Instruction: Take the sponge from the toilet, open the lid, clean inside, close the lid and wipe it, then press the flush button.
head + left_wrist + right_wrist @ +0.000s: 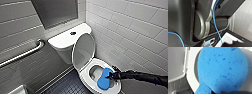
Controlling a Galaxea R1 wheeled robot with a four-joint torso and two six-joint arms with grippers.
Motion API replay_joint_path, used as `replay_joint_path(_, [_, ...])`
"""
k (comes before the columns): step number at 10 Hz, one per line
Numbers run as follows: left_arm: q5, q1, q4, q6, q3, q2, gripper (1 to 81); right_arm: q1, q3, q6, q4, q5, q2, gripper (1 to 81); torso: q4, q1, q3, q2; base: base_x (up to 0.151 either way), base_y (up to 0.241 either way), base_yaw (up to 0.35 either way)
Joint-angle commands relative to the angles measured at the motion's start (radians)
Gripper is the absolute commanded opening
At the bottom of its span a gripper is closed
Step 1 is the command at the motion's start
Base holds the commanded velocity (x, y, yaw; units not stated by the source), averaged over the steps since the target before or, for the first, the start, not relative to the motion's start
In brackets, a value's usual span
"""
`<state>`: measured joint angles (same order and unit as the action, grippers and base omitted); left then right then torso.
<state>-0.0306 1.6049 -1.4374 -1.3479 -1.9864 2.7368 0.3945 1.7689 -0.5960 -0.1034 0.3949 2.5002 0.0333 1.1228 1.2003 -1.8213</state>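
One sponge [104,79] is shown clenched in the right gripper [111,75], held over the seat [85,75] rim and partly over the bowl [94,72] of the toilet [62,41]. The lid [83,51] is raised against the tank. Inside-cleaning is judged in hand; a deeper, sweeping reach into the bowl is called for.
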Motion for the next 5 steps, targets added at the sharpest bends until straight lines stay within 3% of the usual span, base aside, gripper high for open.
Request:
replay_joint_path(1, [0.015, 0.031, -0.009, 0.003, -0.002, 0.005, 81.1, -0.179, 0.027, -0.018, 0.033, 0.099, 0.028, 1.0, 0.0, 0.0, 0.0, 0.0, 0.0, 0.0, 0.0])
replay_joint_path(3, [0.015, 0.03, -0.006, 0.001, -0.015, 0.006, 81.1, -0.22, 0.1, -0.018, 0.073, 0.13, 0.086, 1.0, 0.0, 0.0, 0.0, 0.0, 0.0, 0.0, 0.0])
replay_joint_path(5, [0.015, 0.027, 0.0, 0.0, -0.02, 0.008, 81.1, -0.242, 0.183, -0.015, 0.08, 0.101, 0.117, 1.0, 0.0, 0.0, 0.0, 0.0, 0.0, 0.0, 0.0])
